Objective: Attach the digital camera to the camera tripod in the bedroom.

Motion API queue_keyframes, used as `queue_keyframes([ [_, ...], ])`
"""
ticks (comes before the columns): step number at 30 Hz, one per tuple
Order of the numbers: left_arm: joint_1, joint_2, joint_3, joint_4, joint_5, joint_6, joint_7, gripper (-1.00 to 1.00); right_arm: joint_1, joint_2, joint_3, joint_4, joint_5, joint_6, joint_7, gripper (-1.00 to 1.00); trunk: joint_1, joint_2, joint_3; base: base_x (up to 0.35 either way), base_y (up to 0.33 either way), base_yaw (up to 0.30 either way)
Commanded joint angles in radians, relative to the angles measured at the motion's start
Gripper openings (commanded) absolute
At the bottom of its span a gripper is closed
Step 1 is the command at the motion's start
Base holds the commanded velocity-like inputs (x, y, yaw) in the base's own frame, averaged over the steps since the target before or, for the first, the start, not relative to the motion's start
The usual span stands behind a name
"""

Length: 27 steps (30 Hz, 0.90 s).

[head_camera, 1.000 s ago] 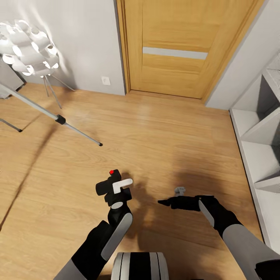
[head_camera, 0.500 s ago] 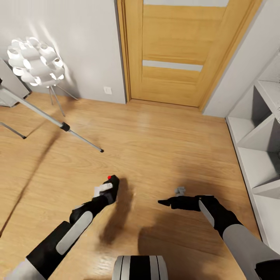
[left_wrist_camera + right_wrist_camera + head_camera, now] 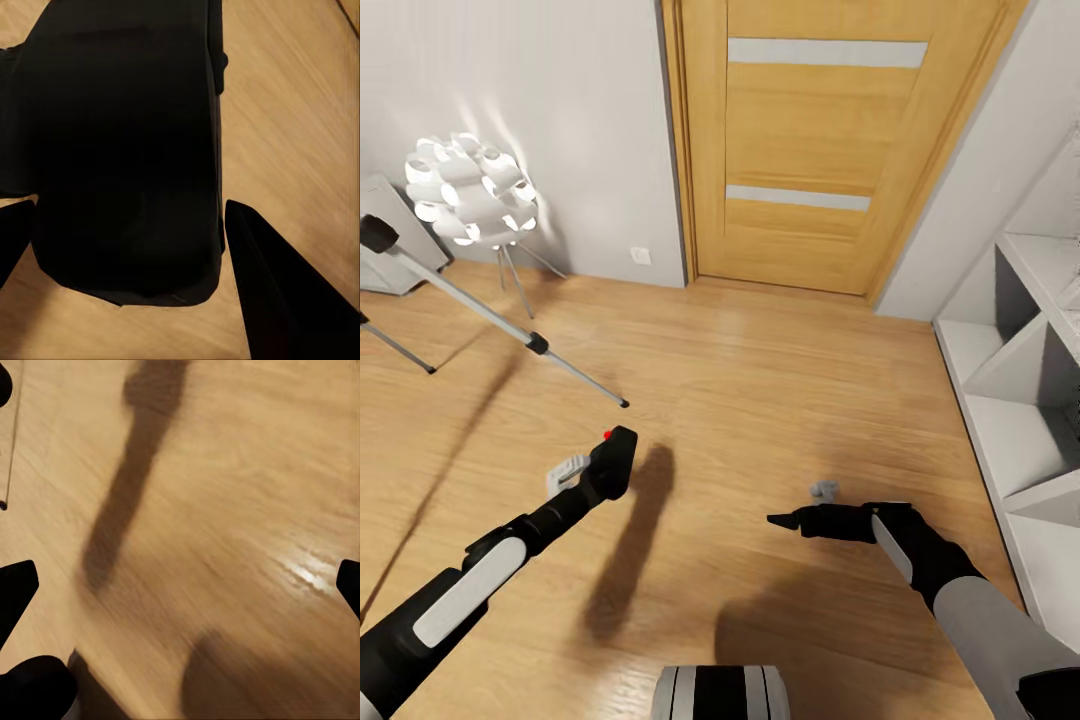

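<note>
We see the floor (image 3: 760, 380) as light wood with a smooth, faintly glossy finish and fine grain. The door (image 3: 810, 140) is warmer wood, satin, with pale matt strips. The digital camera (image 3: 615, 455) in the left end effector (image 3: 585, 475) looks like matt black plastic. Beyond it, the camera tripod (image 3: 480, 310) has smooth silvery metal legs with black joints. The shelf (image 3: 1010, 400) looks matt white.

Bright even render; glowing white ball lamp (image 3: 468, 190) flares on the wall, soft arm shadows on light wood floor (image 3: 760, 400); wrist views smeared, probably motion blur.
</note>
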Motion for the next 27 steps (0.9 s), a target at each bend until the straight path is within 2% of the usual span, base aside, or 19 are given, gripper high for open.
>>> queue_keyframes([
  [1,-0.001,0.002,-0.002,-0.002,0.009,0.0,0.005,-1.0,0.0,-0.001,0.005,-0.001,-0.01,0.008,-0.002,1.0,-0.001,0.0,0.003,0.0,0.0,0.0],
  [23,-0.001,-0.004,-0.011,-0.013,0.015,-0.003,-0.002,-1.0,0.0,-0.001,0.004,-0.001,-0.01,0.008,-0.003,1.0,-0.01,0.005,0.088,0.0,0.0,0.0],
  [25,-0.001,-0.004,-0.016,-0.013,0.015,-0.003,-0.002,-1.0,0.0,-0.001,0.005,-0.001,-0.01,0.008,-0.003,1.0,-0.011,0.006,0.096,0.0,0.0,0.0],
  [27,-0.001,-0.005,-0.045,-0.015,0.015,-0.004,-0.005,-1.0,0.0,-0.001,0.005,-0.001,-0.01,0.008,-0.004,1.0,-0.012,0.006,0.104,0.0,0.0,0.0],
])
